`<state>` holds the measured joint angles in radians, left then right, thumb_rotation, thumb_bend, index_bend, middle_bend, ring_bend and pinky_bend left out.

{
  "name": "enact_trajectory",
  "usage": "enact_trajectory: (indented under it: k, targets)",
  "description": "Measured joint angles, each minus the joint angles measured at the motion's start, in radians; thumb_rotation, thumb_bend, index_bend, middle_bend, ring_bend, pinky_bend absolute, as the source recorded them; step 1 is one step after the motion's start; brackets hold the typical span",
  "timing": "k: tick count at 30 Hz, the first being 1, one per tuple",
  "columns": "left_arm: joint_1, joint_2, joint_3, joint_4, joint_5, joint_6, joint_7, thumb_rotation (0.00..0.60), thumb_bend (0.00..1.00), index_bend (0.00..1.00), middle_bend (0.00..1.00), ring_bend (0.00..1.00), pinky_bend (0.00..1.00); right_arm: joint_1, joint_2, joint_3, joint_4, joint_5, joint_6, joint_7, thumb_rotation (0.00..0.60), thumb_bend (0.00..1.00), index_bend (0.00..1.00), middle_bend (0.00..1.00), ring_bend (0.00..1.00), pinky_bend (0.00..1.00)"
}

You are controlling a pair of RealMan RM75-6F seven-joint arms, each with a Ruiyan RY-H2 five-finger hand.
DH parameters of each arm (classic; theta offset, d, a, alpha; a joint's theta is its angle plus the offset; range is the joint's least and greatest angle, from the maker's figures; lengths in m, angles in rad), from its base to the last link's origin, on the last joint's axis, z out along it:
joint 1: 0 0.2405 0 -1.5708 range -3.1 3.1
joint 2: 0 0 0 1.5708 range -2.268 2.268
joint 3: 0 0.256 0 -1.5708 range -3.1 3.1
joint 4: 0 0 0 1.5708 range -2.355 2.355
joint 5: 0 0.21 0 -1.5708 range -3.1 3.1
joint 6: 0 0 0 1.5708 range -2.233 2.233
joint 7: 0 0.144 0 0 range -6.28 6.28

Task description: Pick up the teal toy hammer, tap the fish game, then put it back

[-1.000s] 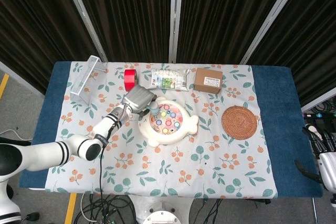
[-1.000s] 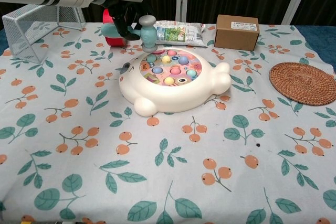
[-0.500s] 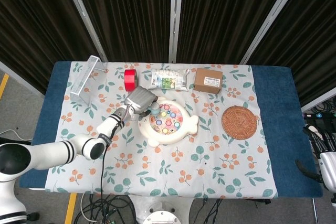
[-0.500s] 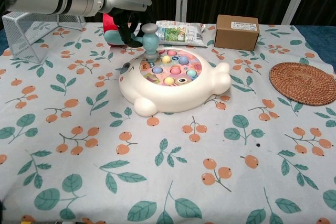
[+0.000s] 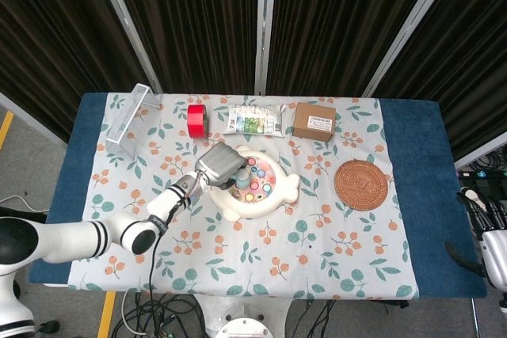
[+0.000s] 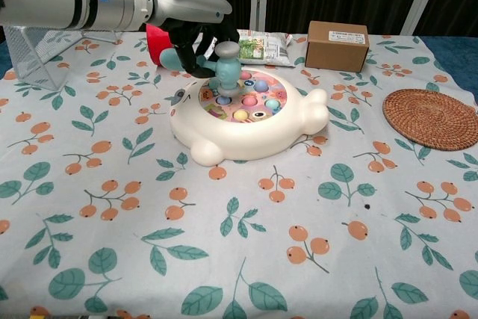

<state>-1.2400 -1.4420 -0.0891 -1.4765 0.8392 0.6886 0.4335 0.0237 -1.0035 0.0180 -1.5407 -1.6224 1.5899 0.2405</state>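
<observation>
Teal toy hammer [image 6: 221, 66] sits gripped in the left robot hand [image 6: 187, 41], its head down on the fish game [image 6: 246, 117]. The right robot hand [image 5: 493, 239] is at the table's [image 5: 420, 195] edge; whether it is apart or together, I cannot tell.

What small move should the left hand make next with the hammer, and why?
Probably a short lift straight up. In the chest view the left hand holds the teal toy hammer with its head down on the coloured pegs of the fish game, so the tap looks made. Lifting clears the pegs before the hammer goes back to the cloth.
</observation>
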Motion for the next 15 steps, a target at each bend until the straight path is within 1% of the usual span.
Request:
enact_trajectory:
  k: [3, 8, 12, 15]
  targets:
    - [-0.004, -0.023, 0.009, 0.027, -0.017, 0.001, 0.019, 0.6, 0.64, 0.63, 0.65, 0.5, 0.54, 0.0, 0.001, 0.0, -0.001, 0.003, -0.002, -0.001, 0.6, 0.18, 0.07, 0.18, 0.0, 0.0]
    - [-0.005, -0.038, 0.027, 0.038, -0.03, 0.007, 0.046, 0.6, 0.64, 0.63, 0.65, 0.5, 0.54, 0.002, -0.001, 0.0, -0.001, 0.002, -0.005, -0.002, 0.6, 0.18, 0.07, 0.18, 0.0, 0.0]
    - [-0.001, -0.023, 0.018, 0.016, -0.026, 0.019, 0.041, 0.6, 0.64, 0.63, 0.65, 0.5, 0.54, -0.002, 0.001, 0.001, -0.002, 0.0, 0.003, -0.002, 0.6, 0.18, 0.07, 0.18, 0.0, 0.0]
    - [0.01, 0.009, 0.006, -0.018, -0.015, 0.038, 0.027, 0.6, 0.64, 0.63, 0.65, 0.5, 0.54, -0.004, 0.001, 0.001, -0.003, -0.002, 0.007, -0.002, 0.6, 0.18, 0.07, 0.18, 0.0, 0.0]
